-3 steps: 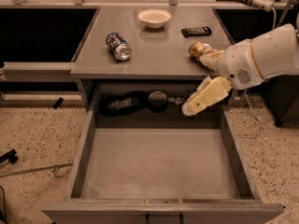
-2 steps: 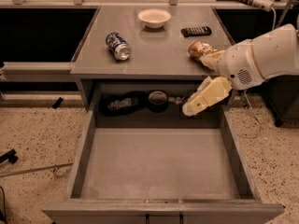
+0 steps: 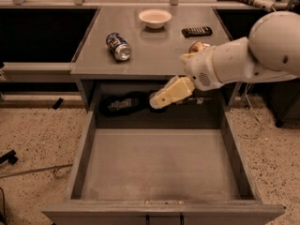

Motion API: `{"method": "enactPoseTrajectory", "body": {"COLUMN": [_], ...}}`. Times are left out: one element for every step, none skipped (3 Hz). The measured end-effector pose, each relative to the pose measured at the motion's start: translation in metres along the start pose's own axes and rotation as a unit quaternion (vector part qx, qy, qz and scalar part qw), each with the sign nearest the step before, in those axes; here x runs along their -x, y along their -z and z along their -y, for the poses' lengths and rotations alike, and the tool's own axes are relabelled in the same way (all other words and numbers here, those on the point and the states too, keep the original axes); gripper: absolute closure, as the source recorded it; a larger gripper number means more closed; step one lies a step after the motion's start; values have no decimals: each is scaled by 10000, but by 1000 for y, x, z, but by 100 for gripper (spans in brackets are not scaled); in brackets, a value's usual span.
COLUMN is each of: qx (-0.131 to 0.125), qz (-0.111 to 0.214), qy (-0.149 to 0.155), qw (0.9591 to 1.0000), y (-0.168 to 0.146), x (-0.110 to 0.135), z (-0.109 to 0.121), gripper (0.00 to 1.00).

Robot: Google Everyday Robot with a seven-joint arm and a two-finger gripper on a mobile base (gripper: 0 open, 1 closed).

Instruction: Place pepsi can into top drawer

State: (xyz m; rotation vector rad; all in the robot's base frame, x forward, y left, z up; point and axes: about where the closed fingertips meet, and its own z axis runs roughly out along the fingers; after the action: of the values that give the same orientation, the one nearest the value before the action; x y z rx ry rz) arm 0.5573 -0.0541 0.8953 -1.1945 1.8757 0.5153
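The pepsi can (image 3: 118,46), dark blue with a silver end, lies on its side on the left part of the grey countertop (image 3: 154,55). The top drawer (image 3: 159,168) is pulled out wide below the counter, and its flat grey bottom is bare. My white arm reaches in from the right, with its tan gripper in front of the counter's front edge. My tan gripper sits over the back of the drawer opening, in front of the can and apart from it.
A white bowl (image 3: 154,18) and a black remote (image 3: 197,31) sit at the back of the counter. A gold can (image 3: 199,46) is partly hidden behind my arm. Speckled floor lies on both sides of the drawer.
My arm and its tan gripper have shifted to the left in front of the counter edge. The pepsi can and the drawer have not moved.
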Motion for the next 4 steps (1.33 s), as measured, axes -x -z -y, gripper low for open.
{"method": "enactPoseTrajectory", "body": {"qx": [-416,-727,-726,-839], "qz": [63,279,278,296], "qy": [-184,-347,-332,-263], "qw": [9989,9964,9964,9957], "y": [-38,-38,-38,-51], "x": [17,29,29,33], "z": [2,17,16,23], "gripper": [0,0,0,0]}}
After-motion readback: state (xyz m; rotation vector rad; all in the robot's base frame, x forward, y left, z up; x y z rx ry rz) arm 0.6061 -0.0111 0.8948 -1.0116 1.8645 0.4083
